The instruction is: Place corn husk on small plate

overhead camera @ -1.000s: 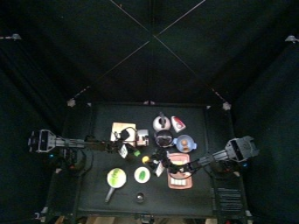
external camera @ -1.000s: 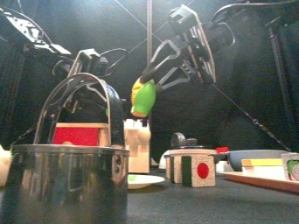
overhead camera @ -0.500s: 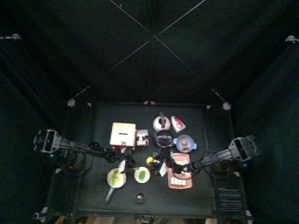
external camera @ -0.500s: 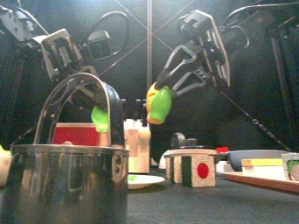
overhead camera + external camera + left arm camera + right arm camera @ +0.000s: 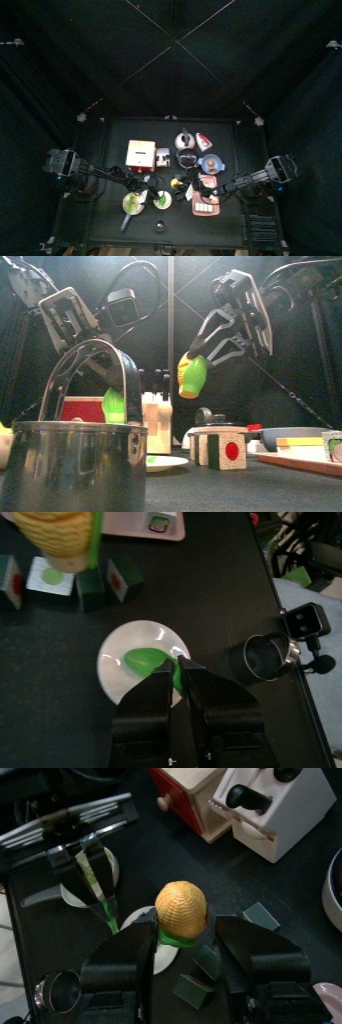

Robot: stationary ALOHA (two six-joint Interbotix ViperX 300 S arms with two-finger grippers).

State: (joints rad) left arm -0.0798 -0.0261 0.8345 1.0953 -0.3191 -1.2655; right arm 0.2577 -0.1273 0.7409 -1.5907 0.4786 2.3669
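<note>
Left wrist view has the left gripper (image 5: 178,672) with its jaws pinched together on a strip of green corn husk (image 5: 144,662), whose free end hangs over the middle of the small white plate (image 5: 123,682), inside its rim. Bare black table (image 5: 227,602) lies around the plate on most sides; a steel pot (image 5: 271,658) sits near the plate's edge on one side, and small picture blocks (image 5: 94,584) stand a short way off on another.

From the right wrist, the right gripper (image 5: 183,940) is clamped on a yellow corn cob (image 5: 182,909), held in the air above the table. Below it the plate (image 5: 74,876) and the other arm's jaws show.

At table height, the cob (image 5: 195,374) hangs high between the arms, well clear of the blocks (image 5: 222,446) and the pale knife block beneath, with the pot (image 5: 74,466) close in front.
</note>
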